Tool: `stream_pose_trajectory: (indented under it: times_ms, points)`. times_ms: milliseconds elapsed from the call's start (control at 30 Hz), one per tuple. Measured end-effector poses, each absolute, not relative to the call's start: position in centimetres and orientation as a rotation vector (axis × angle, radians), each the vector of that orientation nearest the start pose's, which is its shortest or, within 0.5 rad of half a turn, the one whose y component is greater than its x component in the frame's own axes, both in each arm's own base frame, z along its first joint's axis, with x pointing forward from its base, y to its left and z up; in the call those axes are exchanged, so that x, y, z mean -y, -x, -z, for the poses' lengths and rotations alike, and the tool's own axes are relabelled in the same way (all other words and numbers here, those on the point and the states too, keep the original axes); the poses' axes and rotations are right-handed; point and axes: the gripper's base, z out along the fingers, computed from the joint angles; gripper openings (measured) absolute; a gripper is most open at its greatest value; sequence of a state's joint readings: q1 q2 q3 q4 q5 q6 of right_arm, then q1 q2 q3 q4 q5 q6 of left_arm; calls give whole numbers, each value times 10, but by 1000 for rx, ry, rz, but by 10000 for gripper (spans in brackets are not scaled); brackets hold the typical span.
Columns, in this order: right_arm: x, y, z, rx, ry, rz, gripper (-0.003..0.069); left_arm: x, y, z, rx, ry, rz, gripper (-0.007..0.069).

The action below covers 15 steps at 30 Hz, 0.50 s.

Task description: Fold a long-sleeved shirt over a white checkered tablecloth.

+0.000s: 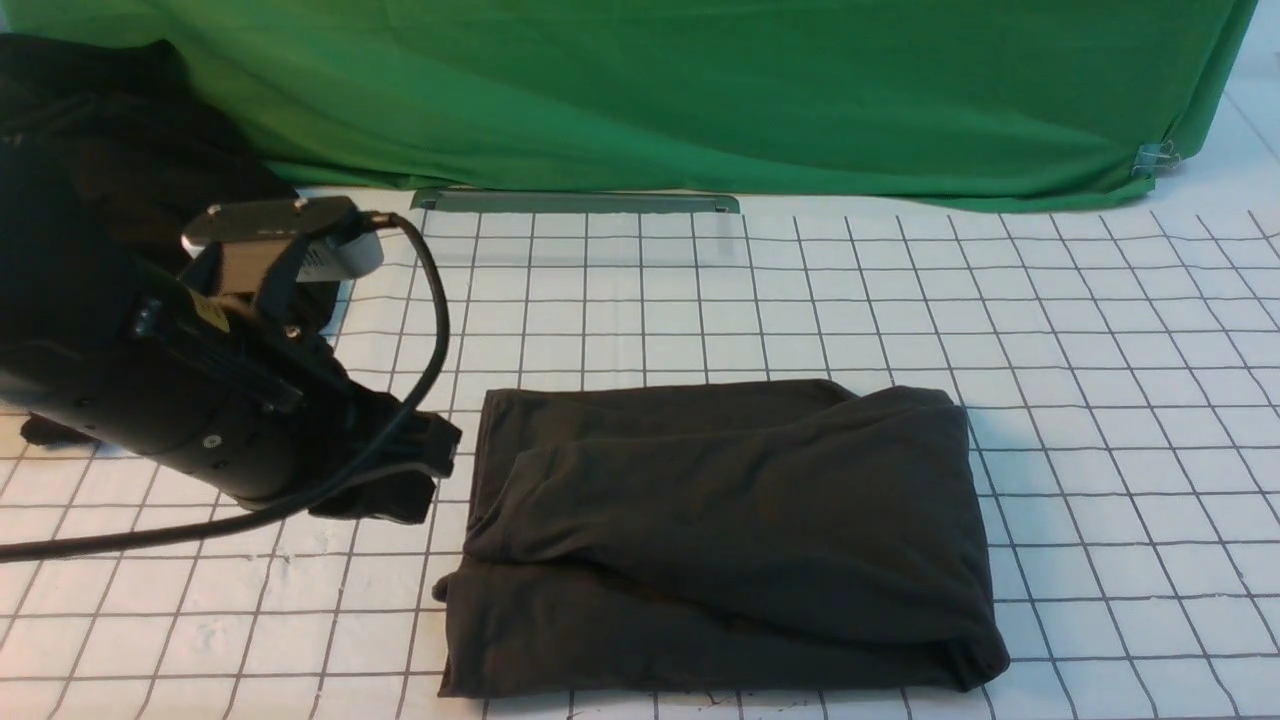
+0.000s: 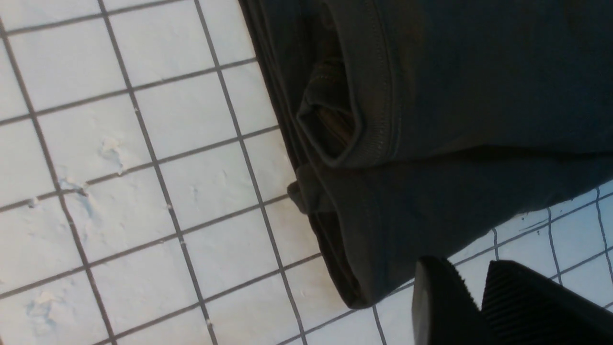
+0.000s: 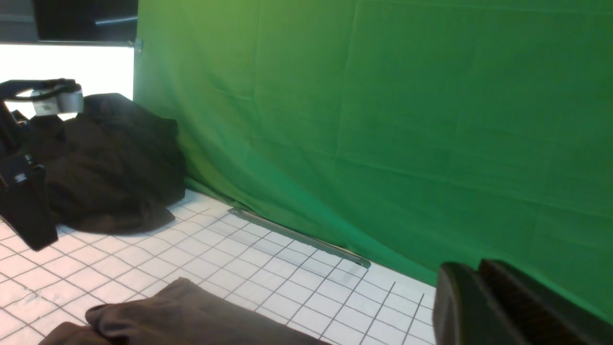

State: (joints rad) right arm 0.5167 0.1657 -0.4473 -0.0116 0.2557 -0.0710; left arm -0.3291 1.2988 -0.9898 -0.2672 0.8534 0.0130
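The shirt (image 1: 720, 540) is lying folded on the tablecloth (image 1: 1100, 400), the left end effector (image 2: 471, 306) is hanging empty and nearly closed beside its edge, so backing off should be going gently, avoiding snagging the fold.

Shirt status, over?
Long-sleeved shirt folded, flat on white checkered tablecloth. Left gripper beside it, empty. Right gripper shut, raised clear. Nothing in the way.

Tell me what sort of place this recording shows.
Probably a staged robot data-collection bench: a green backdrop cloth behind a white checkered tablecloth, with a folded long-sleeved shirt laid out.
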Motion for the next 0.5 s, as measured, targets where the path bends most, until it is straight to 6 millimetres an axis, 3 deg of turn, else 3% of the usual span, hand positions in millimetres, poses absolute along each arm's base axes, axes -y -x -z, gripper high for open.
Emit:
stream_pose_trajectory:
  times_ms: [333, 433, 500]
  points:
    - [-22, -39, -329, -1402, 430, -352, 63, 99, -236, -294, -2639, -287, 414, 127]
    - [-22, -39, -328, -1404, 431, -352, 74, 98, -236, -294, -2642, -294, 402, 94]
    - [-22, -40, -324, -1406, 431, -351, 83, 98, -235, -294, -2646, -295, 401, 28]
